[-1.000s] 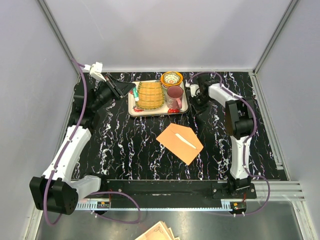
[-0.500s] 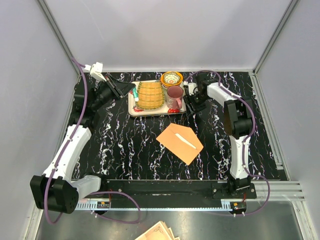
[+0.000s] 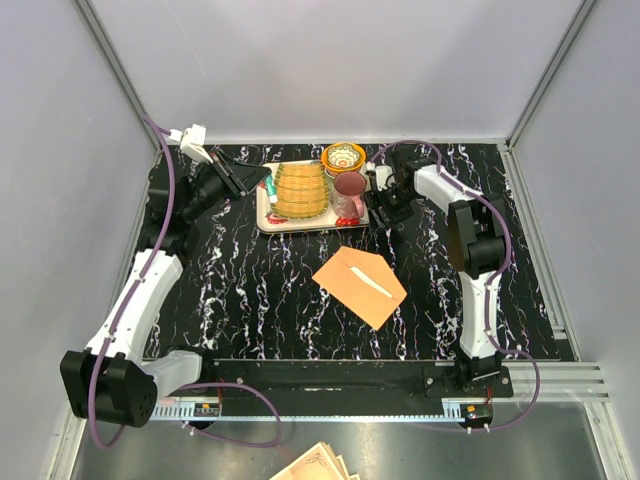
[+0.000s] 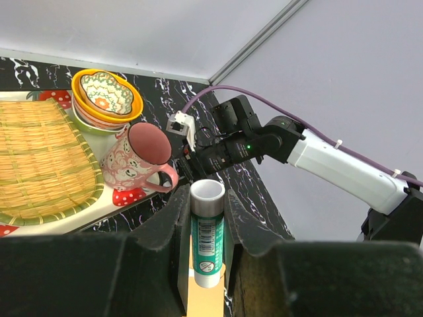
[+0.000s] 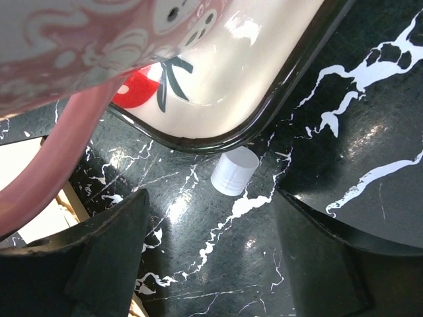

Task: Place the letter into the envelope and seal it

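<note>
The orange-tan envelope (image 3: 360, 286) lies flat mid-table with a white strip at its open mouth. The strip is the edge of the letter inside. My left gripper (image 3: 243, 181) hovers at the tray's left end, shut on an uncapped green glue stick (image 4: 207, 231) that stands upright between its jaws. My right gripper (image 3: 378, 206) is low at the tray's right corner, open, with nothing between its fingers. A small white cap (image 5: 234, 171) lies on the table just beyond its fingertips, next to the tray's rim (image 5: 218, 142).
The cream tray (image 3: 268, 216) at the back holds a woven bamboo mat (image 3: 300, 188) and a pink mug (image 3: 349, 193). A patterned bowl (image 3: 343, 157) sits behind it. An ornate-edged paper stack (image 3: 315, 465) lies below the table's near edge.
My right gripper has opened wide and shifted left toward the tray's corner; the white cap now lies free on the table. The left arm and glue stick have not moved.
</note>
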{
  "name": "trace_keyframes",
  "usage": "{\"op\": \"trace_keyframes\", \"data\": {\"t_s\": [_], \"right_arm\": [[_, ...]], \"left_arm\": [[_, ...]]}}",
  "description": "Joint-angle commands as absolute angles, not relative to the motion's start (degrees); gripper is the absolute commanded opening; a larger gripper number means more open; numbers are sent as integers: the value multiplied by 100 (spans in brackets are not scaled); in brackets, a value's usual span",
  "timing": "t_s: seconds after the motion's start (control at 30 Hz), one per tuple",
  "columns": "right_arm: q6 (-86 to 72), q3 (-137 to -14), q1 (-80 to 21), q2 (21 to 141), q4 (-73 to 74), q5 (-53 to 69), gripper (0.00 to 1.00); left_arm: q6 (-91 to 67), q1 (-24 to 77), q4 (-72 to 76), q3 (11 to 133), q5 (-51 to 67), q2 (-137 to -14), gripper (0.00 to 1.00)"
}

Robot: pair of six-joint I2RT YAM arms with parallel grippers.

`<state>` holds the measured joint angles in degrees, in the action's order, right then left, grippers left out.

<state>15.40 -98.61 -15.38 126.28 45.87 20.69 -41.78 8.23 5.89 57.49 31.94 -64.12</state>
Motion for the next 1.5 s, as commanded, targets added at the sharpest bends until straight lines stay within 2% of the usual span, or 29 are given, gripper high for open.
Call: {"op": "trace_keyframes", "data": {"t_s": [0.0,0.1,0.3,0.43,0.53,0.63,0.7,0.73,0.77,0.8,0.93,1.07,1.27,1.37,1.47], "right_arm": [[1740,-9730,-1564,12305,4605,2022,84],[1924,-9590,-1530,11981,4807,1908,89],[2487,-9062,-1468,10338,5272,2178,92],[2418,-9342,-1503,9170,5677,3153,93],[2024,-9773,-1800,8764,5827,4146,93],[1217,-9853,-2239,8395,5276,4999,93],[584,-9406,-2714,7957,3934,5387,94],[-246,-9161,-2846,7806,3320,5414,95],[-585,-8723,-3083,7657,2182,5405,95],[-832,-8580,-3198,7507,1797,5370,95],[-1150,-8613,-3664,7567,1319,5160,95],[-1344,-8482,-3928,7550,810,4940,93],[-1626,-8438,-4218,7673,414,4799,83],[-1749,-8394,-4298,7743,133,4808,70],[-1863,-8341,-4377,7804,44,4808,63]], "left_arm": [[-4096,782,818,5766,3366,-6363,0],[-4035,791,782,5792,3489,-6328,0],[-4244,800,1413,5582,4323,-6162,0],[-4658,861,2082,5449,4965,-6152,0],[-5123,1036,3203,5265,5256,-6056,0],[-5475,1343,3960,5194,5387,-6038,0],[-5843,1502,4611,5133,5528,-6108,0],[-5967,1651,5041,5107,5537,-6126,0],[-5976,1731,5062,5167,5520,-6135,0],[-5968,1801,5097,5177,5502,-6135,0],[-5932,1986,5151,5265,5371,-6126,0],[-5994,2039,5194,5282,5274,-6100,0],[-6090,2101,5238,5230,5115,-6073,0],[-6204,2109,5370,5186,5089,-6073,0],[-6275,2118,5475,5194,5036,-6064,0]]}}
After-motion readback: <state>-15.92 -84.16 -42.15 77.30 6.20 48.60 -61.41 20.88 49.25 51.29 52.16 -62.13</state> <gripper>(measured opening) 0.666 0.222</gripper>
